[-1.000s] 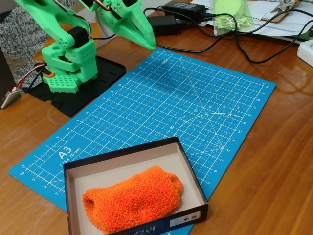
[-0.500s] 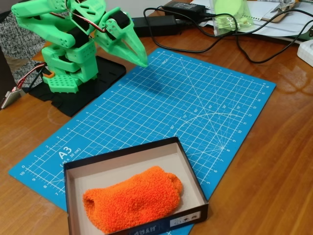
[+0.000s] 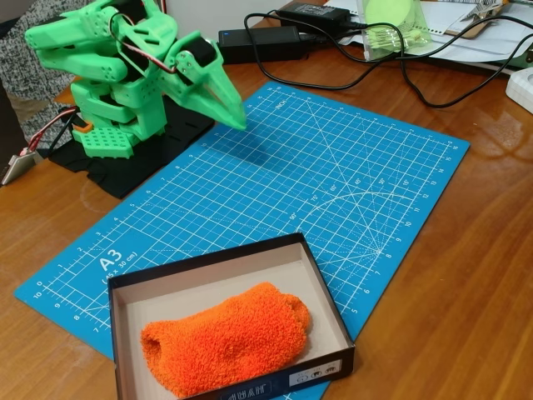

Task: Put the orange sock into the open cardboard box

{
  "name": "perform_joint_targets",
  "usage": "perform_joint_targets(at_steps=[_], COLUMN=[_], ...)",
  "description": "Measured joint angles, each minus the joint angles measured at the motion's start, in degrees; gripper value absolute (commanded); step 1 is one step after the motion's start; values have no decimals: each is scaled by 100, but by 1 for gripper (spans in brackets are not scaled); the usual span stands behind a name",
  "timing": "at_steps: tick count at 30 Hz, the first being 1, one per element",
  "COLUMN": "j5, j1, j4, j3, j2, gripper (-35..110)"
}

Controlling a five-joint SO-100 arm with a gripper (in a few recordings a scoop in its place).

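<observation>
Sock (image 3: 225, 339), orange and fluffy, lying inside open cardboard box (image 3: 329, 304) at near edge of blue cutting mat (image 3: 333, 175) on wooden desk (image 3: 466, 292). Green pincer (image 3: 236, 122) closed and empty, tips pointing down over mat's far corner, well apart from box.

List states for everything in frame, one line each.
sock: lying flat inside the box, not held.
box: open, upright on the mat, sock in it.
hand: shut, empty, folded near the arm's base, above the mat's far corner.
mat: flat on the table, box on its near end.
power brick: on the table behind the mat, cable attached.
</observation>
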Motion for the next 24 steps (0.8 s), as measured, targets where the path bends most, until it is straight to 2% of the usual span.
perform_joint_targets(at_steps=[6, 15, 24], j5=[88, 264, 466], j1=[26, -158, 35], j4=[79, 1151, 1688], j3=[290, 290, 290], j2=[0, 0, 18], gripper=[1, 1, 0])
